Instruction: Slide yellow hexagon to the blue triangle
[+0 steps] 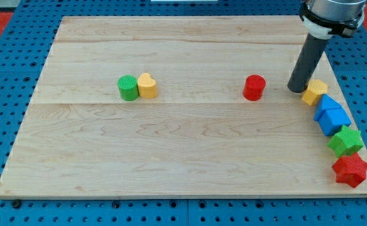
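The yellow hexagon (314, 91) lies near the board's right edge, touching the upper end of the blue blocks. The blue triangle (327, 104) sits just below and right of it, with a second blue block (334, 120) pressed against its lower side. My tip (296, 89) rests on the board just left of the yellow hexagon, touching or almost touching its left side. The rod rises from there toward the view's top right.
A red cylinder (254, 87) stands left of my tip. A green cylinder (127, 88) and a yellow heart (147, 85) touch each other at the view's left. A green star (345, 141) and a red star (350, 170) lie along the right edge of the wooden board (171, 144).
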Action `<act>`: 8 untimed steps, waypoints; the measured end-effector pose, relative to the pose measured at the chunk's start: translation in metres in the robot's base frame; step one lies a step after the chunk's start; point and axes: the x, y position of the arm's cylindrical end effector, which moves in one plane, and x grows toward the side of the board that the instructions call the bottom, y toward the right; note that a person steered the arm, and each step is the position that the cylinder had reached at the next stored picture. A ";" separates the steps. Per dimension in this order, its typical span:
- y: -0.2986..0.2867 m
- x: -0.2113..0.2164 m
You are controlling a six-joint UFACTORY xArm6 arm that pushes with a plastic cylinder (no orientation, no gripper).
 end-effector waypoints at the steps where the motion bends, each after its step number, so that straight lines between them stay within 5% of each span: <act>1: -0.053 0.029; 7: 0.015 0.018; 8: -0.037 0.011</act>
